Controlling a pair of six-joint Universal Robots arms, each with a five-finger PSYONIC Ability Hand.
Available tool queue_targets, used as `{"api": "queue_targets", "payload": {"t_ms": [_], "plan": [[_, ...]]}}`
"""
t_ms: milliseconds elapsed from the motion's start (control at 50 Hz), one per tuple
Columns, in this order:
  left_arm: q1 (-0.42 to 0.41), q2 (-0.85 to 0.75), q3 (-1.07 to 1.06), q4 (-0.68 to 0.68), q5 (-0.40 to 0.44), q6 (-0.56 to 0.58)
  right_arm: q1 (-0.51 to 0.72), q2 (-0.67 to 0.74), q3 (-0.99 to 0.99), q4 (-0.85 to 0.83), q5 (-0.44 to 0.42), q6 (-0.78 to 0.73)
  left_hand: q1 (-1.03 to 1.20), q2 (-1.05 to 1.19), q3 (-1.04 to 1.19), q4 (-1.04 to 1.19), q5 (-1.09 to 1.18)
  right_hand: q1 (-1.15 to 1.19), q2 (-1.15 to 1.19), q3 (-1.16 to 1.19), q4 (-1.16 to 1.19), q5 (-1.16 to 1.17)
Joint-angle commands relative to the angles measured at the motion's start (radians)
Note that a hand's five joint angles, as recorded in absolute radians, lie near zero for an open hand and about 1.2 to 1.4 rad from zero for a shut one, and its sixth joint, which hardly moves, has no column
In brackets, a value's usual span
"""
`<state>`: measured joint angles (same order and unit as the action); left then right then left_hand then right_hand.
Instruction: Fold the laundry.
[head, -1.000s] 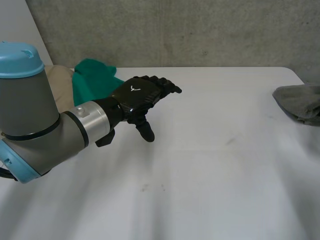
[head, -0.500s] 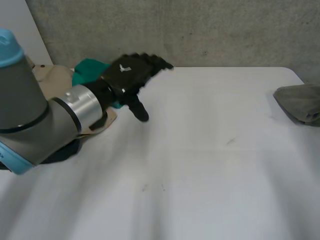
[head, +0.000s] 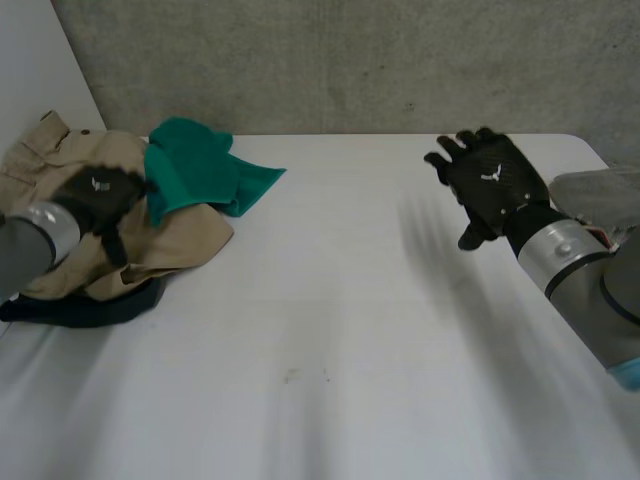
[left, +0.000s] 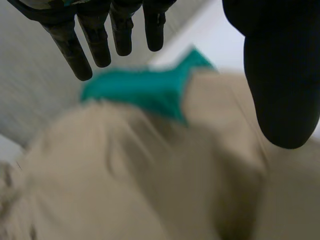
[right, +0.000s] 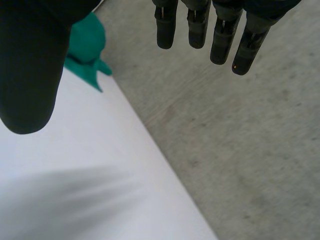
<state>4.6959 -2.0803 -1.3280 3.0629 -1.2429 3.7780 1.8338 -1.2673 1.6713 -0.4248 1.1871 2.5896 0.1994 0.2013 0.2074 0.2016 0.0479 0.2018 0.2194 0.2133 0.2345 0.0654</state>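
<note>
Soft, even light across the white table (head: 330, 300).
At nine o'clock the left hand (head: 100, 190) smears; the beige cloth (left: 150, 175) under its palm swims out of focus.

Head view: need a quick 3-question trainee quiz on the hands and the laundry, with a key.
1. True or false: the left hand is shut on the crumpled green cloth.
2. What peeks out from under the crumpled beige garment? A) a white sock B) a dark navy cloth C) a red towel
3. Fill in: the crumpled grey cloth at the edge of the white table lies nearest the ___ hand.

Key: 1 false, its straight fingers are over the beige garment; 2 B; 3 right, the right hand, open above the table.
</note>
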Motion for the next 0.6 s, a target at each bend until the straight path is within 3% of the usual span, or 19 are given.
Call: {"api": "queue_targets", "payload": {"t_ms": [20, 160, 320, 440, 600], "plan": [[0.047, -0.076, -0.037, -0.042, -0.033, 0.094, -0.018, 0.009, 0.019, 0.044, 0.008, -0.006, 0.041, 0.039, 0.033, 0.038, 0.017, -0.027, -0.045, -0.039, -0.06, -0.065], [0.036, -0.08, -0.06, -0.041, -0.049, 0.092, -0.019, 0.011, 0.038, 0.046, 0.006, -0.008, 0.342, 0.34, 0.334, 0.34, 0.319, -0.027, -0.045, -0.039, -0.06, -0.065], [0.013, -0.069, -0.063, -0.035, -0.052, 0.091, -0.021, 0.011, 0.05, 0.046, 0.008, -0.009, 1.164, 1.162, 1.156, 1.162, 1.141, -0.027, -0.045, -0.039, -0.06, -0.065], [-0.002, -0.047, -0.042, -0.004, -0.081, 0.086, -0.022, 0.011, 0.054, 0.046, 0.008, -0.009, 1.197, 1.195, 1.189, 1.195, 1.174, -0.027, -0.045, -0.039, -0.06, -0.065], [-0.147, 0.165, -0.025, 0.222, -0.161, -0.009, -0.027, 0.008, 0.051, 0.044, 0.008, -0.008, 1.197, 1.195, 1.189, 1.195, 1.174, -0.027, -0.045, -0.039, -0.06, -0.065]]}}
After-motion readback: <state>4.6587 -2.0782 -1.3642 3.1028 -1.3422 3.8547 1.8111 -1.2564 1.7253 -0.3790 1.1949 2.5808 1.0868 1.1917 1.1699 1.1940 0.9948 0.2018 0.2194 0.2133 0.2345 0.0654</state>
